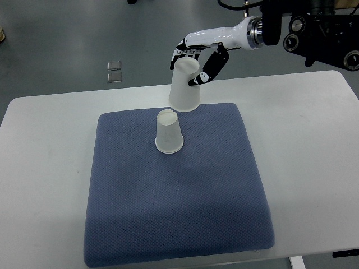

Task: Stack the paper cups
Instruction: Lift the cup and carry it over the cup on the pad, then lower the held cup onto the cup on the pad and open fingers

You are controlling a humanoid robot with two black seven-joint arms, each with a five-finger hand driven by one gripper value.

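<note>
The right hand [193, 61] reaches in from the right and its fingers [210, 67] are wrapped around the top of the far cup [185, 85], which is held upside down in the air above the back edge of the blue pad [174, 202] on the table [303, 145]. The near cup [168, 132], also upside down and upright on the pad, sits just in front of and slightly left of the held cup, apart from it. Stacking likely means carrying the held cup over until its open mouth is straight above the near cup's base; no left hand shows.
</note>
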